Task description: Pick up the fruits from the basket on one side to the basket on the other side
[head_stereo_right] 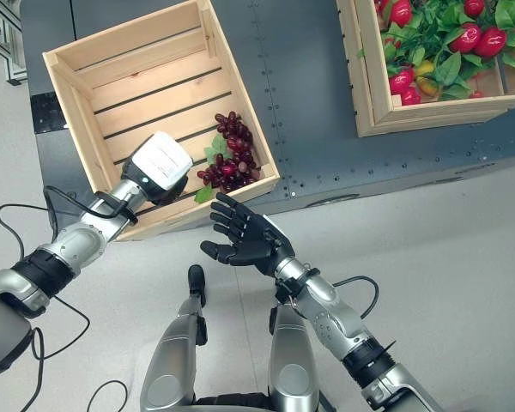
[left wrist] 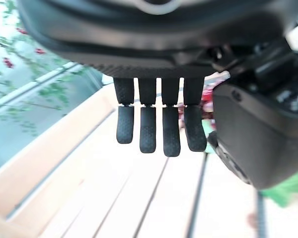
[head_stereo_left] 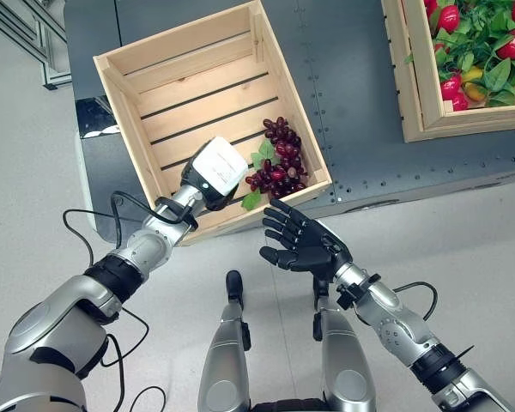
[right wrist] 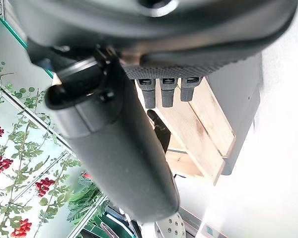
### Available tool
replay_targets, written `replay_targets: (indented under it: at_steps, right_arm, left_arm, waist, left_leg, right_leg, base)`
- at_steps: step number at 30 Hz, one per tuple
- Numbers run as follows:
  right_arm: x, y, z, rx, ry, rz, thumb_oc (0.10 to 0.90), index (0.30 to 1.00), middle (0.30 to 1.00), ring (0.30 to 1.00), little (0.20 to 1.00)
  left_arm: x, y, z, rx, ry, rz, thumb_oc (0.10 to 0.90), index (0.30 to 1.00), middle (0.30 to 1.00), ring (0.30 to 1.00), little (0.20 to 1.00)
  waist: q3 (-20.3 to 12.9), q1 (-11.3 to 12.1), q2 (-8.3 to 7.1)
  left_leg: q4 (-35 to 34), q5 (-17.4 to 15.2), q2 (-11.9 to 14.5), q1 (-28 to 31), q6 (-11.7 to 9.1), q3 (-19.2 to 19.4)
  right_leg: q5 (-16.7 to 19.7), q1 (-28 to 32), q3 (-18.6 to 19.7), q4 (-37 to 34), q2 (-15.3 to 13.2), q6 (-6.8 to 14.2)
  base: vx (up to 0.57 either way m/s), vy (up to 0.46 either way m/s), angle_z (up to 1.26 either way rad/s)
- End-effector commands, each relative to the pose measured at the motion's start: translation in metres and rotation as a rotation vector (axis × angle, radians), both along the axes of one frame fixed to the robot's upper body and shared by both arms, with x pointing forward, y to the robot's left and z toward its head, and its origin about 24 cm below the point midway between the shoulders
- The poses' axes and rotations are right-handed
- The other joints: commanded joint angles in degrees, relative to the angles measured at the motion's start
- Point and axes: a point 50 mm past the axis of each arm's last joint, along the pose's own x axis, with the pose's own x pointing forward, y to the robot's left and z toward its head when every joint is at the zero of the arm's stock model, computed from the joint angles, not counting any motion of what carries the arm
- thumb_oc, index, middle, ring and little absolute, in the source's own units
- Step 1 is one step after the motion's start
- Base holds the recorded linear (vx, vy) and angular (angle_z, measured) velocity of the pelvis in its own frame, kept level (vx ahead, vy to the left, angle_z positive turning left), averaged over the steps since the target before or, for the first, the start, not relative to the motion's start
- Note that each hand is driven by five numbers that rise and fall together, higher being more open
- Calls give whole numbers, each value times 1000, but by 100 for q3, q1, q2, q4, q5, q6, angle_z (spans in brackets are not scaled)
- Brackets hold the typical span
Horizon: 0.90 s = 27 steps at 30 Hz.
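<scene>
Your left hand [head_stereo_left: 213, 174] hangs inside the near crate [head_stereo_left: 146, 81], fingers curled and empty, grapes [head_stereo_left: 279, 160] just beside them. Your right hand [head_stereo_left: 302, 243] is spread open outside its rim; the far crate [head_stereo_left: 416, 90] holds red fruit [head_stereo_left: 450, 17] among leaves.

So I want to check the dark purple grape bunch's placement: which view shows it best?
The left eye view: the dark purple grape bunch lies whole in the slatted wooden crate's near right corner. The right eye view shows the same. The left wrist view gives a blurred red patch past the left hand.
</scene>
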Motion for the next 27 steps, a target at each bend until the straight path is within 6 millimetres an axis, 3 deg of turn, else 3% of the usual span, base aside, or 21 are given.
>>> replay_targets:
  at_steps: [1, 3, 4, 5, 6, 14, 27]
  right_arm:
    - [-4, 6, 50, 167, -236, 88, 800, 900, 900, 900, 900]
    - [-3, 7, 51, 167, -235, 87, 800, 900, 900, 900, 900]
    - [-3, 7, 51, 168, -234, 86, 800, 900, 900, 900, 900]
    - [-3, 8, 51, 168, -234, 85, 800, 900, 900, 900, 900]
    - [-3, 8, 51, 171, -231, 82, 800, 900, 900, 900, 900]
    - [-1, 10, 51, 180, -229, 71, 800, 900, 900, 900, 900]
    - [1, 17, 49, 191, -217, 77, 800, 900, 900, 900, 900]
  left_arm:
    - [3, 18, 69, -85, -296, 36, 400, 300, 300, 300, 300]
    - [2, 19, 74, -100, -327, 32, 400, 300, 300, 300, 300]
    - [2, 18, 77, -95, -351, 28, 435, 352, 352, 352, 352]
    - [2, 18, 78, -95, -353, 28, 558, 538, 538, 538, 538]
    - [1, 17, 78, -98, -369, 23, 800, 900, 900, 900, 900]
    - [2, 18, 87, -139, -415, 21, 800, 900, 900, 900, 900]
    - [2, -21, 81, -148, -399, -288, 800, 900, 900, 900, 900]
  waist:
    - [-62, -71, -86]
    - [-62, -69, -84]
    - [-62, -63, -86]
    - [-62, -62, -86]
    - [-62, -54, -93]
    - [-62, -66, -134]
    - [-62, -146, -201]
  left_leg:
    - [553, -511, -245, -11, 166, 105]
    - [579, -519, -246, -37, 168, 114]
    - [641, -538, -248, -78, 169, 106]
    - [652, -543, -248, -85, 170, 103]
    - [690, -559, -250, -106, 176, 94]
    - [844, -583, -221, -264, 166, 110]
    - [1119, -642, -172, -545, 155, 122]
  right_leg:
    - [536, 214, -90, -487, 76, -297]
    - [533, 196, -85, -478, 74, -302]
    - [525, 162, -74, -440, 71, -305]
    - [522, 158, -73, -434, 71, -306]
    - [513, 144, -69, -409, 71, -309]
    - [501, 13, -30, -318, 84, -320]
    - [440, -233, 31, -102, 138, -356]
  base:
    - [0, 0, 0]
    - [0, 0, 0]
    - [0, 0, 0]
    - [0, 0, 0]
    - [0, 0, 0]
    - [0, 0, 0]
    - [-1, -1, 0]
